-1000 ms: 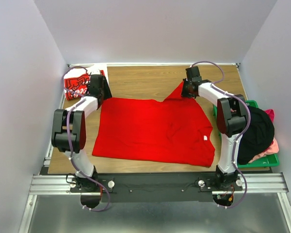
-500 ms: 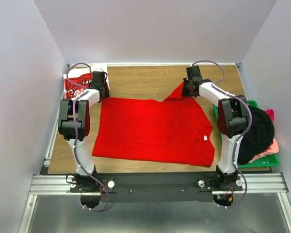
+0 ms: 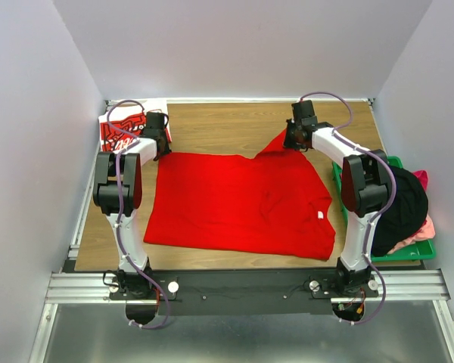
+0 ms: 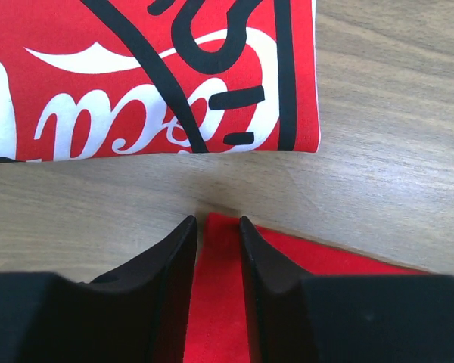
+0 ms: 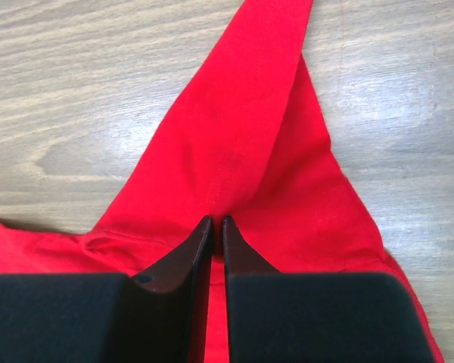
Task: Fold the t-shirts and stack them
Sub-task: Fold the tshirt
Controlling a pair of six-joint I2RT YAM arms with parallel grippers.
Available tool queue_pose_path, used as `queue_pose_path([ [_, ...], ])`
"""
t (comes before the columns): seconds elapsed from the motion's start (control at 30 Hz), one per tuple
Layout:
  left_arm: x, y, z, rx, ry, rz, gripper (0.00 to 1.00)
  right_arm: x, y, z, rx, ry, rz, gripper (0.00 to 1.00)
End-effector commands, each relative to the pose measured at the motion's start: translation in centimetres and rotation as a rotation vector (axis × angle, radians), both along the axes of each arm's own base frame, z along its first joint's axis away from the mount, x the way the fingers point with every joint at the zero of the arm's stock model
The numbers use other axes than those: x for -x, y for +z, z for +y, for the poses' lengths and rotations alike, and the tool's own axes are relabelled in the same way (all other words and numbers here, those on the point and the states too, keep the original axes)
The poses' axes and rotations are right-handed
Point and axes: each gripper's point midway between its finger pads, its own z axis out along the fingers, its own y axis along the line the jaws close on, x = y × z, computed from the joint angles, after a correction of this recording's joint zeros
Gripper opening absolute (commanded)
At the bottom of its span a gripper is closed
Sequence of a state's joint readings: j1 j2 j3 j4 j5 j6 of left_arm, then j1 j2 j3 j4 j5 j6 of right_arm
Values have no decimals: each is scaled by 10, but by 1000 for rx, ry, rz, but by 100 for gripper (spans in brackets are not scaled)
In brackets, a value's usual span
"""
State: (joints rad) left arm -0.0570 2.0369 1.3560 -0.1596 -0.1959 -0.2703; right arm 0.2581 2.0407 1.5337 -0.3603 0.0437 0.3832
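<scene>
On wooden table [image 3: 227,125], plain bright red cloth t-shirt [image 3: 242,204] lies spread mid-frame; right claw [image 5: 216,221] clenched on its far edge, upper right; left claw [image 4: 217,221] parted, straddling its upper-left corner, just below folded red t-shirt with white script lettering [image 4: 76,45], top left

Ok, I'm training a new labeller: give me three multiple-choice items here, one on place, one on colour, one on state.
1. Where lies the lettered t-shirt? A far left table corner; B in the crate; C on the plain red t-shirt.
2. The crate's colour? A blue; B green; C yellow.
3. The right hand is: A wide open; B shut on the plain red t-shirt's sleeve; C gripping the crate.
Key: A, top view shows it there; B, its rim is green; B, its jaws pinch red cloth.
</scene>
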Motion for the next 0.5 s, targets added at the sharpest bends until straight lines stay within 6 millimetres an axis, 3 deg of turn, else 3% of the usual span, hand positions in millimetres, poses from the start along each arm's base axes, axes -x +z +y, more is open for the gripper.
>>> queue_pose_path([
  [0.0, 3, -13, 2, 0, -10, 42, 25, 8, 11, 1, -8, 25, -1, 16],
  [0.17, 4, -18, -2, 14, -31, 50, 0, 8, 21, 4, -19, 37, -17, 11],
  [0.3, 4, -11, -1, 11, -26, 27, 0, 12, 25, 1, -1, 41, -7, 11],
  [0.37, 3, 0, 0, 11, -23, -7, 0, 15, 25, 0, 3, 45, 3, 1],
  [0.43, 4, 8, -1, 17, -23, -34, 0, 18, 27, 1, -5, 50, 5, 1],
  [0.47, 0, 23, -1, 26, -16, -79, 0, 19, 28, 1, -6, 51, 6, 0],
])
